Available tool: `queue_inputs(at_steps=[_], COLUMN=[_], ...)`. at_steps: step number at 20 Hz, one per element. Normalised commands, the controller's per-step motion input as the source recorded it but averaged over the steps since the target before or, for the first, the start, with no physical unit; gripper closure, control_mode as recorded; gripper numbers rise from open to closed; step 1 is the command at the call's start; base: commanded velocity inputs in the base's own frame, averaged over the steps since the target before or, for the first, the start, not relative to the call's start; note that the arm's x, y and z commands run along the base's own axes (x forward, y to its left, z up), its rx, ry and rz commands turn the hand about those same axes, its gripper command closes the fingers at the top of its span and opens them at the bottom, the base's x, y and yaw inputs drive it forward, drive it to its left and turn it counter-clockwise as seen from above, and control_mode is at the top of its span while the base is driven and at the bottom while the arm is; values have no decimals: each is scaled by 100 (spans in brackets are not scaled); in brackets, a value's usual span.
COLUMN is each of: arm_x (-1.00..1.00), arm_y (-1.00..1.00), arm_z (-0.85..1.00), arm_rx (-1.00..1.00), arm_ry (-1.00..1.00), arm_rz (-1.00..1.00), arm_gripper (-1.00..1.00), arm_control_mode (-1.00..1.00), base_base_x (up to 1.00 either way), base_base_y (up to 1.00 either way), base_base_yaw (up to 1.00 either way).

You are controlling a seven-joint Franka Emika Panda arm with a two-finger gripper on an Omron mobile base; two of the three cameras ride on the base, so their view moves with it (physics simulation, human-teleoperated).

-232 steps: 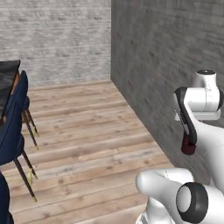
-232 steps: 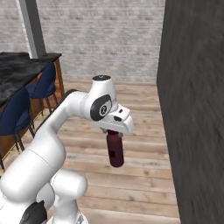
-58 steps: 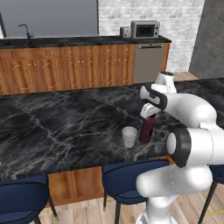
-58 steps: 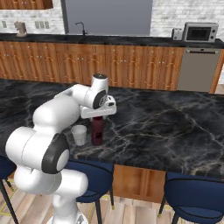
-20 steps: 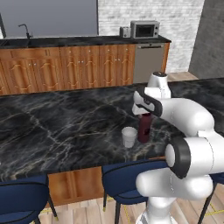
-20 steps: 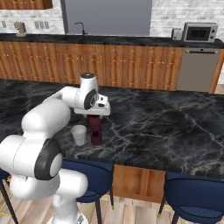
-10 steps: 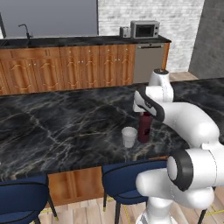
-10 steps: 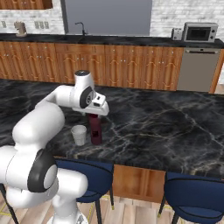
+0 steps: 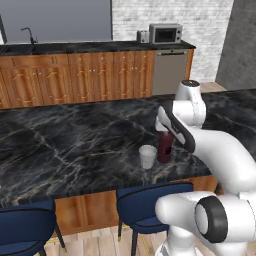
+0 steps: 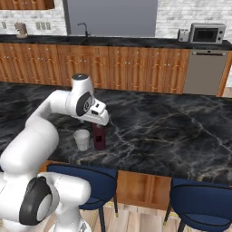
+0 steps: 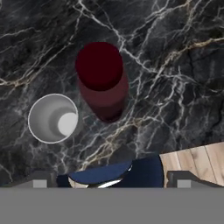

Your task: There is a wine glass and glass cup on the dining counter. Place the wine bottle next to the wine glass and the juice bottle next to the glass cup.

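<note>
- Standing upright at the near edge of the dining counter (image 9: 75, 150), centre of both base views, is the juice bottle (image 9: 165, 146), just beside the glass cup (image 9: 147, 156) but apart from it.
- Gripper (image 10: 100, 121) has drawn back from above the juice bottle, toward the robot's side; the hand view looks straight down on the bottle's cap (image 11: 99, 65).
- Gripper is released, clear of the bottle.
- Blue stools (image 10: 86, 183) stand below the counter edge.
- Microwave (image 9: 165, 34) sits on the far cabinets, upper right.
</note>
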Motion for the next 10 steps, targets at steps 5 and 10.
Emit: queue_inputs(at_steps=[5,10], arm_x=[-48,-45], arm_y=[5,12], arm_z=[14,12], arm_rx=[1,1], arm_ry=[0,0], arm_rz=[5,9], arm_gripper=[-100,-100], arm_control_mode=[-100,-100], base_base_x=[0,0], base_base_y=[0,0], base_base_yaw=[0,0])
